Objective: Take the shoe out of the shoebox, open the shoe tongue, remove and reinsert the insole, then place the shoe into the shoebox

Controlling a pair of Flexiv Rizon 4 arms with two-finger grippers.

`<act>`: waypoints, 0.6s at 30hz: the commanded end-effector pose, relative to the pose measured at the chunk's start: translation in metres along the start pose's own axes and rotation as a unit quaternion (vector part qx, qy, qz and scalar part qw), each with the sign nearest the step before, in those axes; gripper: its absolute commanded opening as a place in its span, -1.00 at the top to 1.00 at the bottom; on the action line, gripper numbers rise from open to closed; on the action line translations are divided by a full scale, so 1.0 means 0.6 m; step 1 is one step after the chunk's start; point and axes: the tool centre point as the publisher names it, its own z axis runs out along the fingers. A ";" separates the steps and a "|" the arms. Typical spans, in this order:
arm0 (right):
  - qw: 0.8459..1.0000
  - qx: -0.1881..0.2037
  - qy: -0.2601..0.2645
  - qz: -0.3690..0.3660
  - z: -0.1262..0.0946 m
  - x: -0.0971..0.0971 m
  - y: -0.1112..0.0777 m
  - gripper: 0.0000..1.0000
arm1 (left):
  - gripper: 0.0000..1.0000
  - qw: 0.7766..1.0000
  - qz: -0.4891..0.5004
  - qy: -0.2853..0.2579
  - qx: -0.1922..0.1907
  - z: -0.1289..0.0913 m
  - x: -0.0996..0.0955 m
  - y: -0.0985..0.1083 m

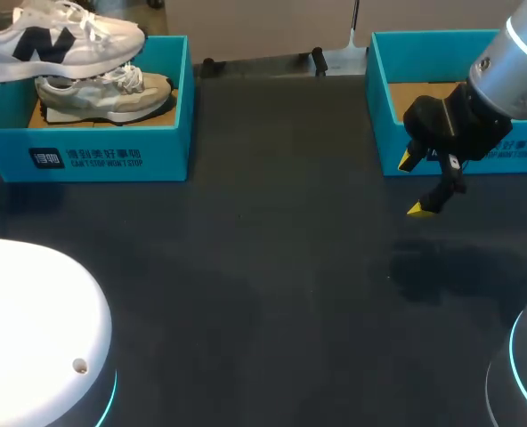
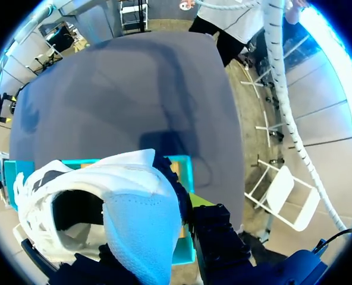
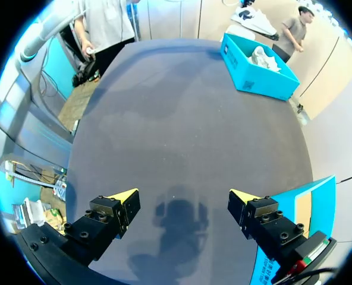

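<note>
A white shoe [image 1: 59, 44] with a dark side logo hangs above the left teal shoebox [image 1: 112, 156] at the back left. In the left wrist view my left gripper [image 2: 158, 261] is shut on the white shoe [image 2: 128, 202] at its heel, with the shoe's opening facing the camera and the shoebox [image 2: 185, 178] below. A second, beige shoe [image 1: 103, 93] lies inside that box. My right gripper [image 1: 415, 185] hovers open and empty over the table in front of the right shoebox [image 1: 384, 98]. From the right wrist, my right gripper [image 3: 183, 199] has only bare table between its fingers.
The right shoebox [image 3: 283, 237] shows just its brown floor. The left shoebox [image 3: 256, 74] stands far across the dark table [image 1: 272, 267]. White robot bases [image 1: 32, 320] sit at the two front corners.
</note>
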 end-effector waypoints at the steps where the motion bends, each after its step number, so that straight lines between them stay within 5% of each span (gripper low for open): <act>1: 1.000 0.001 -0.001 0.000 0.001 0.000 0.000 -1.00 | 1.00 0.999 -0.011 0.007 -0.032 -0.007 -0.032 -0.066; 18: 1.000 0.001 -0.001 0.000 0.001 0.000 0.000 -1.00 | 1.00 0.997 -0.059 0.026 -0.046 -0.013 -0.164 -0.214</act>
